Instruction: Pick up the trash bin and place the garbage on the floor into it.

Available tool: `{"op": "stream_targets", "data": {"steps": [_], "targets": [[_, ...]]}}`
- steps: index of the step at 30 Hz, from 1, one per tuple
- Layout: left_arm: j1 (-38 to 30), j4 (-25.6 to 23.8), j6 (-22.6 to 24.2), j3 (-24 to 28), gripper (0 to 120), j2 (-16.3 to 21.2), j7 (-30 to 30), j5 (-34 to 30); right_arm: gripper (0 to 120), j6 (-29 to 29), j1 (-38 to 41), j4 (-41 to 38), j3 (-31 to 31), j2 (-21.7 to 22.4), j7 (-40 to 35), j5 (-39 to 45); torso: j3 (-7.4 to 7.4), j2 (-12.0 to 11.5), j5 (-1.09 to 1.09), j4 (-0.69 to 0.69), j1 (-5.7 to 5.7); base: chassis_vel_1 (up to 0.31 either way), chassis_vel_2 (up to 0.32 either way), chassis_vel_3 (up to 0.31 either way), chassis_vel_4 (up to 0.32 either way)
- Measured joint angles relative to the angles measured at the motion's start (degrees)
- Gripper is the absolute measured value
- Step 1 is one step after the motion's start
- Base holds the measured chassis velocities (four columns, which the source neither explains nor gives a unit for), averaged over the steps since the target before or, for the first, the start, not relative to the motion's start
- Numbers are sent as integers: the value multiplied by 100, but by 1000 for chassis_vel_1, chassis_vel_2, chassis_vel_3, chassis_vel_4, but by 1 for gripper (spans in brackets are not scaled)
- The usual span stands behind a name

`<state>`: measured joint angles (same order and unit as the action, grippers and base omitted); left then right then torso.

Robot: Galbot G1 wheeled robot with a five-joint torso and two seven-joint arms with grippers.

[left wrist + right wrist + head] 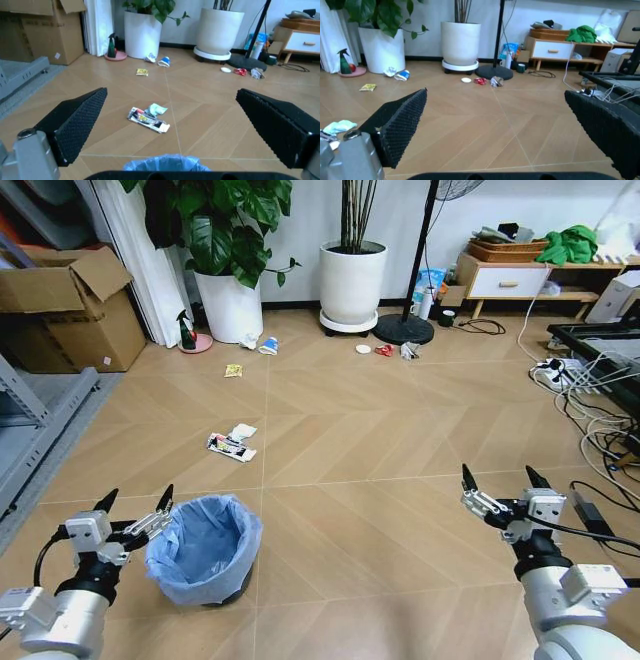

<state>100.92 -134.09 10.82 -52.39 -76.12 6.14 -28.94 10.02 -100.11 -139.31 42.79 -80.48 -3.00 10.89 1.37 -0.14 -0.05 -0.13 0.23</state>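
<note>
From the head camera, the trash bin (205, 548) sits low left of the frame on the wooden floor (400, 450), blue liner crinkled over its rim, and the left gripper (136, 504) hangs just beside its left edge, fingers spread and holding nothing. Over at lower right the right gripper (498, 478) is splayed wide too, well apart from the bin. Above the bin in the frame lies a printed wrapper (231, 447) with crumpled white paper (242, 431) touching it; a yellow packet (233, 370) lies farther up, then a crushed cup (268, 346) near the white plant pot (231, 305), and a white lid (363, 349) and red wrapper (384, 351) by the fan base (404, 329). Now the left wrist camera: dark fingers (75, 123) parted at both sides, the bin's blue rim at bottom centre, the printed wrapper mid-frame between them. Right wrist camera: fingers (400, 123) apart again, bare floor between, the lid and red wrapper toward upper centre.
</note>
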Motion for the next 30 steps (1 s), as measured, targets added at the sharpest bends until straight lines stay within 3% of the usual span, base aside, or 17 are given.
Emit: {"op": "stream_targets", "data": {"steps": [6,14,16,19,21,26,30], "targets": [[-63,188,-28,37,100,32,5,88,100,0,28,55,6,7,-3,3,0,0,0,0,0,0,0,0,0],[-357,579,250,70,100,359,-59,77,100,-13,45,109,6,44,-5,20,0,0,-1,0,0,0,0,0,0],[-398,602,897,25,100,657,-191,-66,100,-46,35,149,0,64,-5,24,0,0,0,0,0,0,0,0,0],[-401,601,1224,-7,100,821,-206,-137,100,-63,33,183,-4,81,-5,24,0,0,0,1,0,0,0,0,0],[-482,582,1965,-60,100,1088,-258,-269,100,-82,39,239,-14,118,-3,29,0,0,1,0,0,0,0,0,0],[-708,768,2573,-45,100,1355,-336,-476,100,-84,104,343,-69,170,1,73,0,0,-1,-1,0,0,0,0,0],[-768,975,2695,-26,100,1445,-350,-465,100,-84,190,437,-133,233,12,129,0,0,-1,1,0,0,0,0,0]]}}
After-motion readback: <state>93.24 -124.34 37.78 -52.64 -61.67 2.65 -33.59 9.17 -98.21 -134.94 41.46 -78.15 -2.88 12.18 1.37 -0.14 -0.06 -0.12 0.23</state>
